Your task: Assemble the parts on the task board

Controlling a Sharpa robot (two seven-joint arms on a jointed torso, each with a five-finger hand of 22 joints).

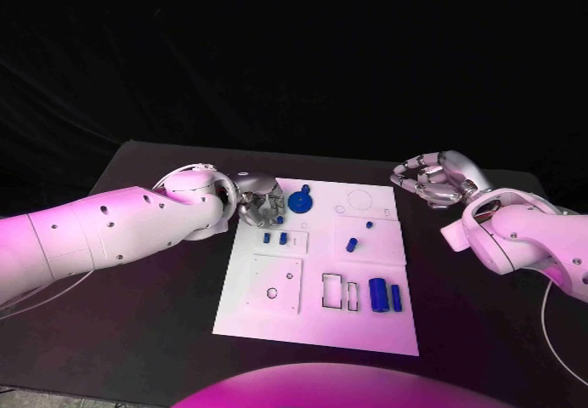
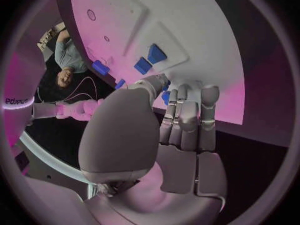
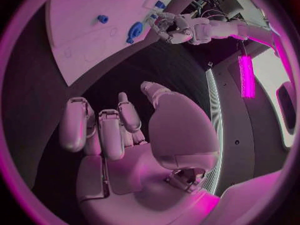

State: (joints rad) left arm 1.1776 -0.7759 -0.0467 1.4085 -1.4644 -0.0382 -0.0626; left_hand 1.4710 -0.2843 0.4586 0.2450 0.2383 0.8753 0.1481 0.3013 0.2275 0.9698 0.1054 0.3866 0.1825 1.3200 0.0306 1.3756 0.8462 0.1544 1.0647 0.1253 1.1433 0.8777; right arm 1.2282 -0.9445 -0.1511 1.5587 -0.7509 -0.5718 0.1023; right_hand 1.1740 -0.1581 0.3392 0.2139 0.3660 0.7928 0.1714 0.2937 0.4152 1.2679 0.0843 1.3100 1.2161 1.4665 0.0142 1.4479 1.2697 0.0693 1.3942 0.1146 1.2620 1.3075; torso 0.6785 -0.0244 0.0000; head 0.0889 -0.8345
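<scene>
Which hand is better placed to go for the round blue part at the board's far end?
Left. The left hand is over the board right beside the round blue part. The right hand hovers off the board's far right corner, holding nothing.

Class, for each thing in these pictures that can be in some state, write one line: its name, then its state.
Left robot hand: fingers over the white task board's far left edge; grip unclear.
Right robot hand: off the board, fingers curled, holding nothing.
Blue round disc part: lying on the board.
Large blue cylinder part: lying flat.
</scene>
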